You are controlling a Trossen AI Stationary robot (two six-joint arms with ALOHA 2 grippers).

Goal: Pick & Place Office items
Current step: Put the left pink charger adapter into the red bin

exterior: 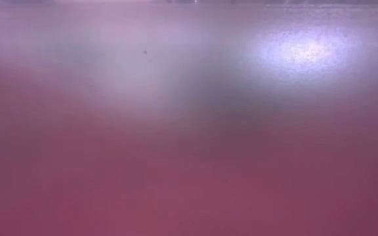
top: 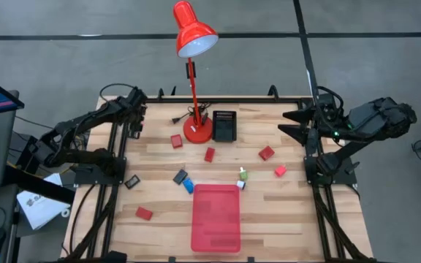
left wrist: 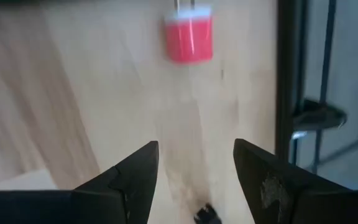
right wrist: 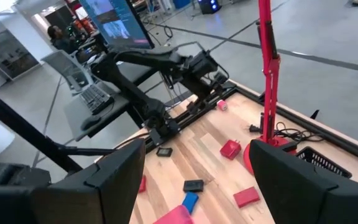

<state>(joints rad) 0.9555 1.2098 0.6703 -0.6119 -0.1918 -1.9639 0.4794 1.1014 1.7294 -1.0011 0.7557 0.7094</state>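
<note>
We count the office items scattered on the wooden table (top: 283, 212), none held. Red blocks: one (top: 176, 141) just left of the desk lamp base (top: 197, 130), one (top: 210, 154) just in front of that base, one (top: 267, 153) right of centre, a smaller one (top: 280, 171) near it toward the right arm, and one (top: 144, 213) alone near the front left. A black piece (top: 180, 176) and a blue piece (top: 188, 185) sit side by side, just off the far left corner of the flat red tray (top: 215, 217). A white-green piece (top: 243, 174) stands just beyond the tray's far right corner. Another small black piece (top: 131, 182) lies near the left arm's base. Nothing sits on the tray that we can see.

A black mesh basket (top: 224, 126) stands just right of the lamp base.

Left gripper (top: 135, 124) hovers at the far left table edge, jaws apart and empty; its wrist view shows the gap (left wrist: 196, 171) and a pink-red block (left wrist: 189, 38) on the wood ahead. Right gripper (top: 292, 123) is raised at the far right side, jaws wide apart, holding nothing; same in the wrist view (right wrist: 197, 177).

The low view is a blurred red-purple wash; we cannot tell anything from it.
</note>
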